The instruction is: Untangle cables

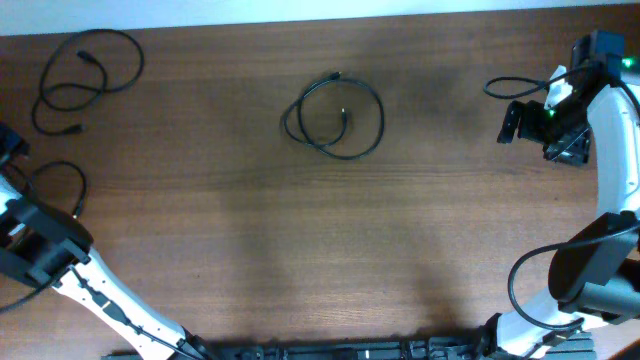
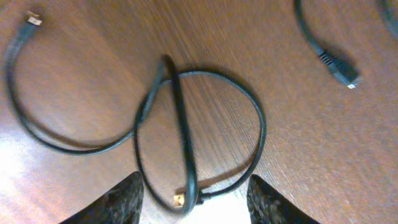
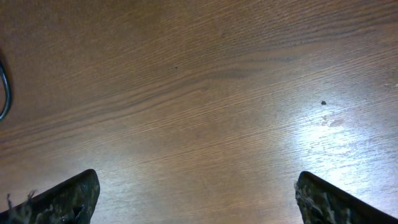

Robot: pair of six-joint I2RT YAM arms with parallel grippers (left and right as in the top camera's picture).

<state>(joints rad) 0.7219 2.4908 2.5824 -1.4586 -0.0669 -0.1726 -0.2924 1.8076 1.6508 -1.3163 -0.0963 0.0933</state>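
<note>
Thin black cables lie apart on the wooden table in the overhead view: a loose double loop [image 1: 85, 70] at the far left, a single loop [image 1: 62, 182] at the left edge, and a coiled bundle [image 1: 335, 115] in the middle. My left gripper [image 1: 10, 142] is open; in the left wrist view its fingers [image 2: 196, 190] straddle a crossed cable loop [image 2: 180, 124] and its gold-tipped plug [image 2: 179, 199] without touching them. My right gripper [image 1: 512, 122] is open wide over bare wood [image 3: 199, 183].
A second plug end [image 2: 339, 68] lies at the upper right of the left wrist view. A bit of cable [image 3: 4, 93] shows at the left edge of the right wrist view. The arm bases [image 1: 560, 320] stand along the table's front edge.
</note>
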